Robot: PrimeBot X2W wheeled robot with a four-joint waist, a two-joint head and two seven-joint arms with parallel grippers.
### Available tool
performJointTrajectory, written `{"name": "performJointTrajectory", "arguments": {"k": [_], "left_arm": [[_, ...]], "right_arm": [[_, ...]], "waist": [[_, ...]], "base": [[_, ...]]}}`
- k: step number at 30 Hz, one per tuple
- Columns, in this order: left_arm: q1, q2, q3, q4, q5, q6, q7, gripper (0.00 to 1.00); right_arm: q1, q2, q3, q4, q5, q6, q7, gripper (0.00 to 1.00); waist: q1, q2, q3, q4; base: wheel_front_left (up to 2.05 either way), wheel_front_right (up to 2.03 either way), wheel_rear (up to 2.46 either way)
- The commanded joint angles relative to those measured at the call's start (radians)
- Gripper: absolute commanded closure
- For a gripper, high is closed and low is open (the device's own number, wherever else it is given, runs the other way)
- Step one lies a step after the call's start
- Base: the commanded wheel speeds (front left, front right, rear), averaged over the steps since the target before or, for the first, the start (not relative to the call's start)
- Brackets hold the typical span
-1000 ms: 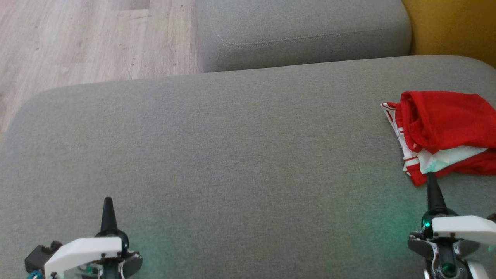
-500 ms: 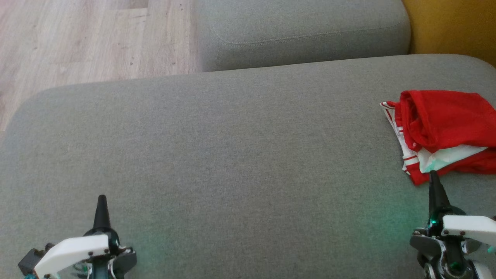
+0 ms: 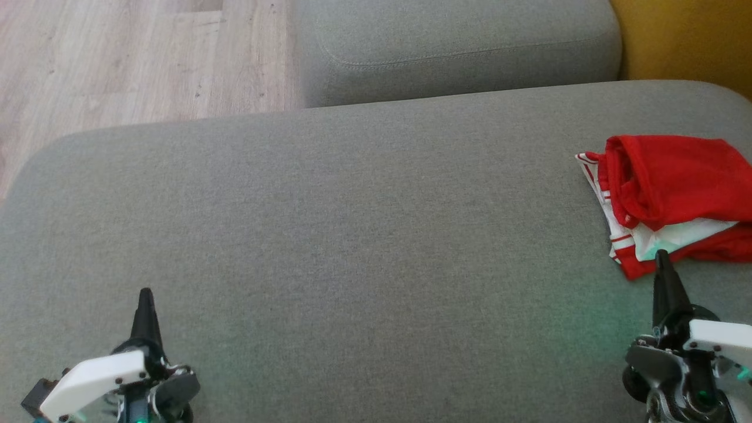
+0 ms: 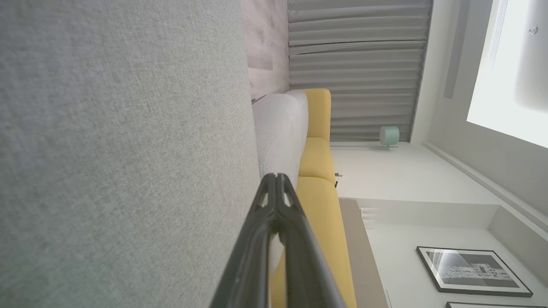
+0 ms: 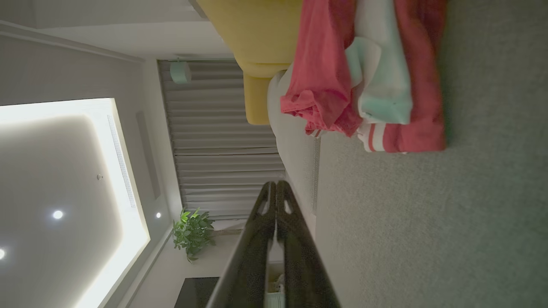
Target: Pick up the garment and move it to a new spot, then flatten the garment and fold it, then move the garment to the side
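Note:
The garment [image 3: 675, 194] is a folded red and white piece with striped trim, lying at the right edge of the grey cushion [image 3: 352, 247]. It also shows at the top of the right wrist view as the same folded garment [image 5: 376, 72]. My right gripper [image 3: 662, 257] is shut and empty, its tip just short of the garment's near hem. In its own wrist view the right gripper [image 5: 276, 185] has its fingers pressed together. My left gripper [image 3: 145, 294] is shut and empty at the lower left, far from the garment; its fingers meet at the left gripper [image 4: 275, 177] tip.
A second grey cushion [image 3: 458, 47] lies behind the large one. Yellow upholstery [image 3: 687, 41] rises at the back right. Wooden floor [image 3: 117, 59] runs at the upper left beyond the cushion's edge.
The right gripper has crept forward toward the garment's hem. The left gripper has drifted slightly left and forward. The garment has not moved.

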Motion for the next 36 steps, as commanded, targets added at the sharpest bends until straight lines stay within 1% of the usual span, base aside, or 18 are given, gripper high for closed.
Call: {"name": "performJointTrajectory", "arguments": {"k": [1,36], "left_arm": [[-0.052,0.005,0.042,-0.037,-0.014,-0.007,0.007,1.00],[-0.051,0.005,0.042,-0.037,-0.014,-0.007,0.007,1.00]], "right_arm": [[-0.056,-0.006,0.019,-0.041,0.019,-0.001,0.007,1.00],[-0.056,-0.006,0.019,-0.041,0.019,-0.001,0.007,1.00]], "waist": [[0.0000,0.0000,0.000,0.000],[0.0000,0.0000,0.000,0.000]], "base": [[0.00,0.00,0.00],[0.00,0.00,0.00]]}}
